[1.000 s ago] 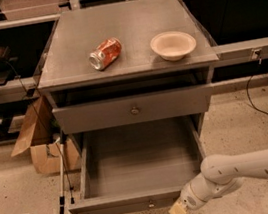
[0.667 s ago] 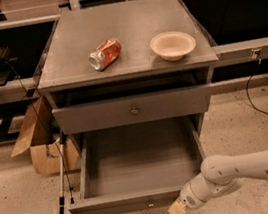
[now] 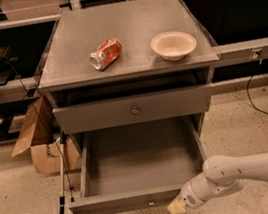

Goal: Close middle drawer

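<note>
One drawer stands pulled well out: the middle drawer point(image 3: 124, 202), its deep grey tray bare, its flat front low in my view at 6 o'clock. The gripper point(image 3: 176, 206) sits at roughly 5 o'clock, at the right end of that front and just in front of it, touching it or very nearly. It holds nothing that I can see. I cannot tell how far open it is.

Findings on risk, as judgements:

1. Off-centre push. The contact point lies at 3 o'clock from the small knob point(image 3: 150, 202), near the right corner. A push from there may skew the tray on its runners, so that it binds or closes crooked.
2. Slip. The tip meets the front low and at an angle. Under load it could slide off the lower edge or past the right corner, and the arm would then run toward the cabinet leg.
3. Hard closure. A fast shove would jolt the cabinet. The can point(image 3: 106, 53) lies on its side on the cabinet top point(image 3: 126, 24), toward 11 o'clock, and could roll; the bowl point(image 3: 174, 45) at 1 o'clock could shift.
4. Wrong front. The upper drawer point(image 3: 100, 115) at 12 o'clock from the tray appears nearly shut; a raised tip would press that one instead.
</note>
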You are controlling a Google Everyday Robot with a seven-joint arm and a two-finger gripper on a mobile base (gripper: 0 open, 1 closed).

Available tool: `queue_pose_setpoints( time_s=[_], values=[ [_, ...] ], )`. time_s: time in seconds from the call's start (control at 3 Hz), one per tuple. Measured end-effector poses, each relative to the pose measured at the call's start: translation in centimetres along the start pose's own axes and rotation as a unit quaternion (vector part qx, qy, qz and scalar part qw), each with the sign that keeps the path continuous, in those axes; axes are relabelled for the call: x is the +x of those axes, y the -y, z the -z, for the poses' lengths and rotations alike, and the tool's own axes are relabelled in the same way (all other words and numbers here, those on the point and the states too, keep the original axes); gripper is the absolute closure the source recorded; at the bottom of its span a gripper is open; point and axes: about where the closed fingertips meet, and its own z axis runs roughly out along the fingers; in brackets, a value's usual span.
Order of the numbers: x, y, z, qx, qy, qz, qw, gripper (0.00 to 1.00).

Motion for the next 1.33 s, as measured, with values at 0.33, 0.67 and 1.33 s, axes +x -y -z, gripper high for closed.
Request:
queue_pose_setpoints(
  time_s=[0.33,0.67,1.33],
  values=[
    [-0.6,0.1,0.1,0.003,0.012,0.0,0.9999,1.0],
    [-1.1,0.0,0.2,0.005,0.019,0.001,0.9998,1.0],
    [-2.3,0.2,0.6,0.014,0.039,0.003,0.9991,1.0]
  ],
)
